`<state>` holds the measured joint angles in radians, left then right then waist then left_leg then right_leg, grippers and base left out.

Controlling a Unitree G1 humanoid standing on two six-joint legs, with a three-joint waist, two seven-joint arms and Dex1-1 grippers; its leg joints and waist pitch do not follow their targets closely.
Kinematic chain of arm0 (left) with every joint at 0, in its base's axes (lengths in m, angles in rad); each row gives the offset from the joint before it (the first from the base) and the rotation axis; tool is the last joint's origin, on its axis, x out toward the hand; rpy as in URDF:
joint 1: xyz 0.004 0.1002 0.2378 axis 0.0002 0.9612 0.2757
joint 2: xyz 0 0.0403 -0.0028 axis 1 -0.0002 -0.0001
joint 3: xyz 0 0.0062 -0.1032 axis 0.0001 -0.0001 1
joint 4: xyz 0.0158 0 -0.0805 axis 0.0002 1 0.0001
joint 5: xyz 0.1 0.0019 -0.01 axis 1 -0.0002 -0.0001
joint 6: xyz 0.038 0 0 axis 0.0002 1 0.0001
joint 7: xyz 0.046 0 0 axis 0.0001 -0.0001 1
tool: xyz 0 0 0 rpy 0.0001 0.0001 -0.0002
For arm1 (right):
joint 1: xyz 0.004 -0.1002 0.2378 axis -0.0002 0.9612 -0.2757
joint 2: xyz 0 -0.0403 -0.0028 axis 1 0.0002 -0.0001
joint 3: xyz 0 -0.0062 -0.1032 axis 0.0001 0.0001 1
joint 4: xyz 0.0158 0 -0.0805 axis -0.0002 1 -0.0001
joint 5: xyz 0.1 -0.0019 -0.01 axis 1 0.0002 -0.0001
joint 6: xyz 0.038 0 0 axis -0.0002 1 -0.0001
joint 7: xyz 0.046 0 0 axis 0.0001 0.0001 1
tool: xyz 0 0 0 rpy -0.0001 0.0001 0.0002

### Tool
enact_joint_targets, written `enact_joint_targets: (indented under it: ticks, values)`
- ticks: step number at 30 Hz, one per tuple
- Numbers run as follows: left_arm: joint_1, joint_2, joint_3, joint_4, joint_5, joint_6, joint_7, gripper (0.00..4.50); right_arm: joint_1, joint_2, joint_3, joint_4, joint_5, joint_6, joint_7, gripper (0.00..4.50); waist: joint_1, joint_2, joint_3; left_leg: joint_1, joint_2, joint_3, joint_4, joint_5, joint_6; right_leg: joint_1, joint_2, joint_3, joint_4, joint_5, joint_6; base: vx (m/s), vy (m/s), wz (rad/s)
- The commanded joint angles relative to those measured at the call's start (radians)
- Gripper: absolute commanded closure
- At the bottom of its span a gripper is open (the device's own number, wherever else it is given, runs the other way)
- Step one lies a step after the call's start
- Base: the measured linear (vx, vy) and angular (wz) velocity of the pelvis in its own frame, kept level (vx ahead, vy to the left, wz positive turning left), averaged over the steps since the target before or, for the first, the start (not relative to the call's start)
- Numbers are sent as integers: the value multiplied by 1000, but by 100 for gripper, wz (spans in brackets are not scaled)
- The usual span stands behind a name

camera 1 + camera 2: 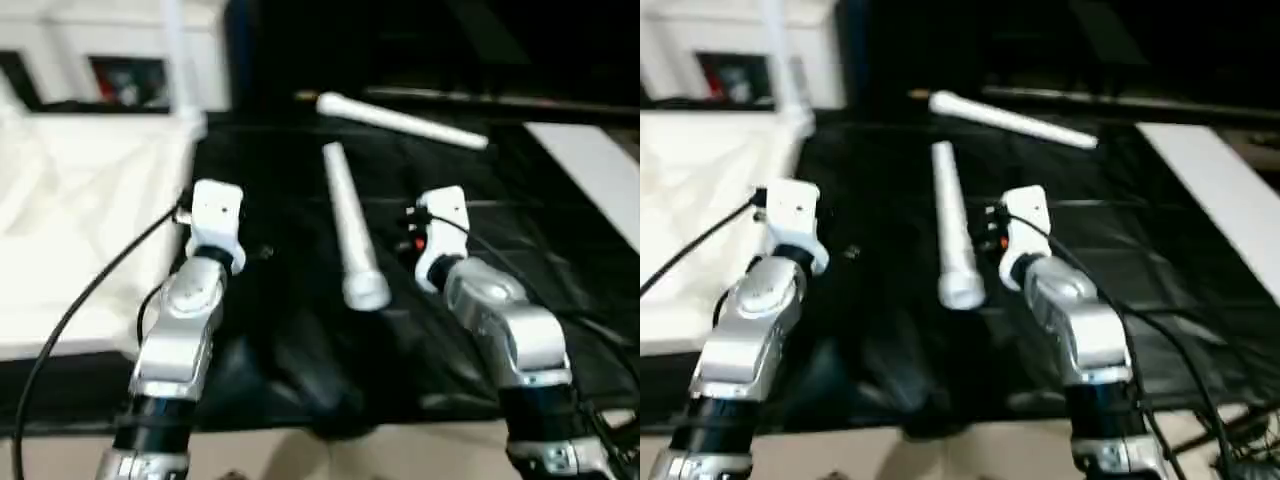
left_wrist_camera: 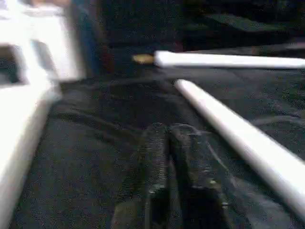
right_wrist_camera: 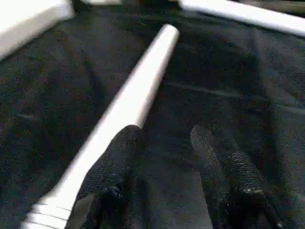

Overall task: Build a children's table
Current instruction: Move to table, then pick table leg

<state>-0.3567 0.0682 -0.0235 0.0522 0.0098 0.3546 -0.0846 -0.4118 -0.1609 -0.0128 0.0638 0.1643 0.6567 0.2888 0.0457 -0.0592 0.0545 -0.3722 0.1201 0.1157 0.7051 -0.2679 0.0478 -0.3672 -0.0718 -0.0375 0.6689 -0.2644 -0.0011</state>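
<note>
I see the black cloth (image 1: 300,330) over the work area, w/ two loose legs on it. The near leg (image 1: 350,225) lies between my two arms, its thick ribbed end toward me and the thin end pointing away. The far leg (image 1: 400,120) lies across, behind the near one, not touching it. The top (image 1: 80,220) is at my left side, ribbed underside up, its edge just beside the left arm; one more leg (image 1: 175,50) stands upright from its far corner. Left gripper (image 2: 167,138) hangs low over the cloth, between the top and the near leg; its fingers (image 2: 152,157) are almost together, only a thin slit between them, nothing inside. Right gripper (image 3: 164,143) is just on the right of the near leg, near the thick end; the fingers (image 3: 224,162) are apart and empty, and the left one is right beside the leg, but if it touches I cannot tell. At the right edge lies a white board (image 1: 600,180), well apart from the legs. Behind the top, a white cabinet (image 1: 110,60).
</note>
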Motion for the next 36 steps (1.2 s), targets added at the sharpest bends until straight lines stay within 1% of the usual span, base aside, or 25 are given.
enact_joint_targets:
  ticks: [1, 2, 3, 4, 5, 6, 7, 8, 9, 11, 12, 14, 15, 16, 20, 21, 22, 24, 25, 26, 30, 31, 32, 35, 36]
  values:
    - [-10, 26, 25, -9, -13, 41, -9, 383, -58, 9, 4, 30, 11, 26, 17, 230, 25, 0, -56, -56, 41, -12, -66, 89, -17, 115, -122, 87, -151, -329, -169, 52, -81, -4]
    - [-12, 28, 26, -8, -9, 41, -9, 366, -68, 6, 6, 42, 17, 26, 22, 214, 21, 14, -59, -47, 53, -9, -101, 133, -22, 105, -102, 64, -140, -246, -188, 52, -22, -4]
    - [-12, 28, 26, -8, -7, 43, -9, 363, -73, 5, 7, 48, 18, 28, 23, 203, 17, 28, -65, -30, 66, -4, -129, 188, -25, 93, -81, 39, -127, -147, -191, 65, 21, -3]
    - [-14, 30, 29, -8, -1, 51, -7, 356, -93, 1, 13, 70, 21, 35, 28, 194, 4, 43, -73, -6, 95, -16, -138, 233, -13, 60, -44, 27, -80, 68, -180, 65, 21, -3]
    - [-15, 30, 29, -7, -2, 53, -8, 356, -103, 1, 13, 82, 22, 34, 30, 194, 1, 45, -83, 19, 108, -23, -130, 282, -9, 46, -46, 26, -63, 180, -189, 74, 37, -1]
    - [-17, 30, 30, -6, -2, 56, -10, 335, -117, 1, 13, 100, 23, 34, 33, 182, -4, 39, -90, 15, 109, -26, -125, 391, 7, 53, -54, 28, -47, 364, -220, 0, 0, 0]
    - [-19, 32, 29, -5, -3, 53, -19, 327, -153, 5, 5, 144, 35, 37, 46, 174, 4, 40, -94, 19, 106, -19, -115, 467, 14, 43, -56, 29, -45, 469, -245, 0, 0, 0]
    - [-21, 37, 24, -7, -10, 67, -33, 322, -174, 9, -4, 171, 40, 41, 48, 163, 9, 41, -90, 11, 100, -12, -117, 454, 15, 46, -61, 30, -46, 489, -267, 0, 0, 0]
    - [-21, 37, 24, -7, -10, 67, -33, 312, -174, 9, -4, 171, 40, 41, 48, 151, 11, 38, -86, 8, 99, -7, -121, 410, 12, 46, -64, 30, -52, 463, -275, 0, 0, 0]
    - [-21, 62, 0, -8, -16, 85, -66, 302, -232, 10, -23, 264, 33, 50, 40, 146, 16, 42, -74, 11, 108, 1, -141, 169, -25, 46, -76, 31, -71, 270, -296, 0, 0, 0]
    - [-22, 66, -2, -5, -21, 84, -74, 283, -245, 8, -25, 286, 30, 58, 38, 122, 14, 41, -71, 11, 108, 3, -146, 117, -40, 46, -75, 31, -76, 219, -298, 0, 0, 0]
    - [-20, 88, -17, 2, -30, 85, -114, 274, -284, 5, -22, 356, 25, 72, 49, 109, 13, 42, -63, 18, 112, 16, -158, -13, -95, 42, -77, 33, -90, 88, -282, 0, 0, 0]
    - [-14, 106, -31, 1, -36, 82, -157, 266, -313, 3, -25, 408, 34, 85, 56, 104, 12, 42, -62, 18, 112, 17, -160, -38, -107, 41, -77, 33, -92, 57, -276, 0, 0, 0]
    - [-10, 118, -42, 0, -41, 78, -190, 254, -335, 2, -28, 448, 42, 95, 61, 96, 8, 47, -62, 18, 112, 19, -164, -84, -139, 38, -77, 33, -94, -4, -260, 0, 0, 0]
    - [8, 164, -88, -22, -36, 92, -276, 227, -414, 1, -23, 616, 28, 83, 60, 64, 10, 47, -63, 17, 114, 29, -164, -96, -159, 32, -79, 34, -98, -17, -238, 0, 0, 0]
    - [9, 168, -92, -25, -36, 93, -282, 214, -422, 2, -21, 632, 26, 84, 61, 54, 8, 48, -64, 17, 114, 28, -164, -95, -161, 31, -80, 33, -96, -20, -243, 0, 0, 0]
    - [14, 181, -103, -42, -42, 104, -307, 200, -448, 0, -8, 688, 10, 82, 65, 42, 9, 43, -65, 14, 114, 31, -163, -82, -159, 33, -80, 33, -94, -14, -243, 0, 0, 0]
    - [17, 192, -109, -53, -50, 110, -327, 190, -466, 1, 0, 723, 1, 74, 73, 34, 8, 45, -67, 13, 114, 33, -162, -57, -154, 32, -78, 32, -91, 13, -247, 0, 0, 0]
    - [18, 199, -112, -61, -55, 113, -340, 190, -480, 3, -2, 749, 1, 77, 82, 34, 9, 32, -69, 11, 113, 37, -161, -24, -141, 34, -77, 32, -90, 56, -250, 0, 0, 0]
    - [22, 218, -116, -79, -70, 123, -372, 190, -510, 10, -5, 803, 4, 90, 96, 34, 13, 39, -72, 11, 112, 38, -159, 10, -126, 34, -77, 33, -84, 102, -257, 0, 0, 0]
    - [39, 262, -131, -131, -110, 161, -460, 190, -563, 8, 12, 882, -4, 134, 130, 34, 14, 39, -76, 6, 110, 41, -154, 76, -84, 33, -74, 31, -74, 186, -285, 0, 0, 0]
    - [51, 285, -141, -157, -122, 168, -497, 190, -582, 9, 11, 912, -1, 153, 138, 34, 15, 23, -72, 3, 111, 42, -156, 67, -75, 36, -78, 31, -74, 161, -290, 0, 0, 0]
    - [59, 302, -149, -175, -134, 178, -525, 190, -591, 8, 16, 923, -1, 170, 149, 34, 16, 32, -72, 8, 114, 44, -156, 51, -77, 30, -78, 31, -78, 131, -289, 0, 0, 0]
    - [83, 356, -175, -230, -162, 213, -606, 190, -610, 2, 50, 950, -23, 199, 193, 34, 12, 33, -67, 10, 117, 42, -162, 27, -98, 28, -73, 28, -78, 104, -285, 0, 0, 0]
    - [97, 388, -189, -264, -178, 239, -646, 190, -619, -1, 55, 965, -26, 212, 204, 34, 12, 29, -65, 10, 116, 43, -163, 17, -106, 27, -75, 29, -78, 82, -282, 0, 0, 0]
